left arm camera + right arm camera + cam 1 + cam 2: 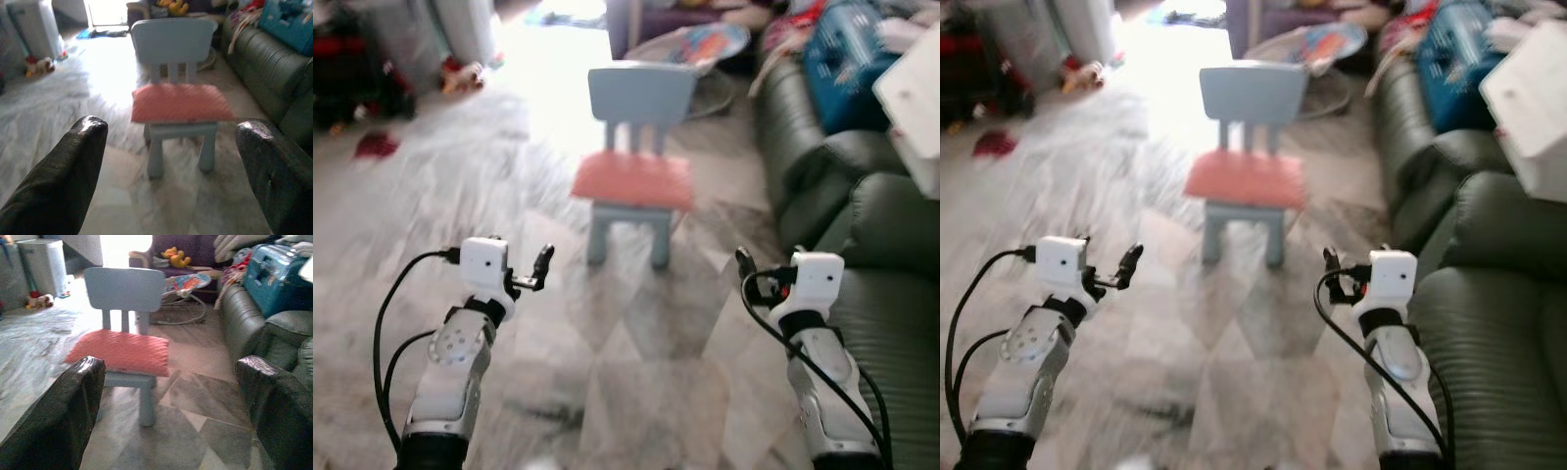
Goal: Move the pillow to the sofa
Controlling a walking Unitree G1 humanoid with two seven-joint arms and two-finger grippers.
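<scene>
A marble-patterned tile floor (636,392) in grey and beige runs across the room, washed out by strong daylight at the far end. A small light-blue child's chair (640,98) stands in the middle of it. Along the robot's right runs a dark green leather sofa (891,323), its far end piled with a blue case (847,54) and clothes. Beyond the chair sits a baby bouncer (188,284) with a colourful seat, a purple couch (186,254) behind it. A white appliance (34,27) stands at the far left, toys scattered near it.
</scene>
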